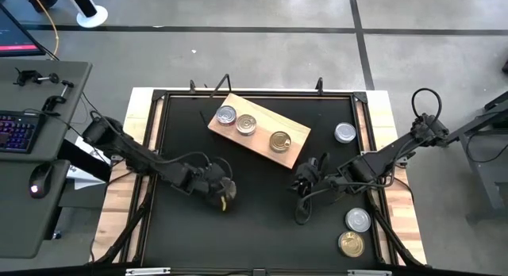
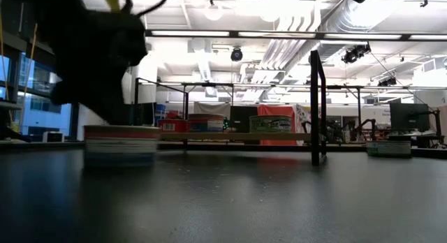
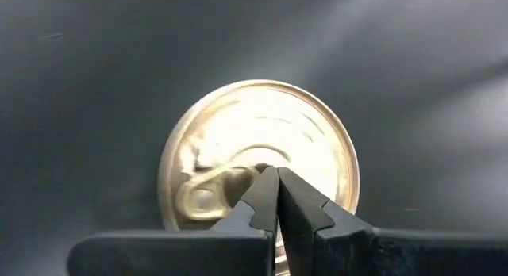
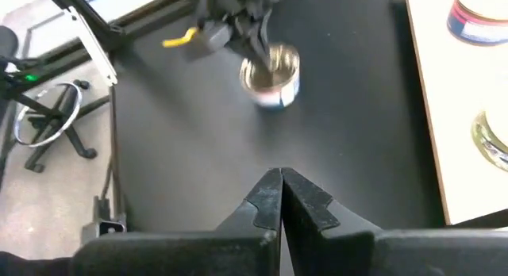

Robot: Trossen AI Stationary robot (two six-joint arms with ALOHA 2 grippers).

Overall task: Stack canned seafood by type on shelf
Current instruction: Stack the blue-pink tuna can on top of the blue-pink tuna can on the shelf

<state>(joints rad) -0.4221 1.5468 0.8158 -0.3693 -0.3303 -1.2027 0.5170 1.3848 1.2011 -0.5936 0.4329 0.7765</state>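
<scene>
The light wooden shelf lies slantwise at the table's far middle and carries three tins: a silver one, another and a gold one. A gold-lidded tin stands on the black table near the middle-left; in the high view my left gripper hides it. That gripper is shut, with its tips over the middle of the lid. The low view shows this tin flat on the table under the dark gripper. My right gripper is shut over bare tabletop, right of centre. My left gripper points down from above, and its shut fingertips stand at the middle of the gold lid, beside the pull tab. I cannot tell whether they touch the lid. The tin sits flat on the table.
Loose tins lie on the table's right side: a silver one near the far right, and a silver one and a gold one near the right corner. A black frame post stands behind. Bare tabletop lies between the arms.
</scene>
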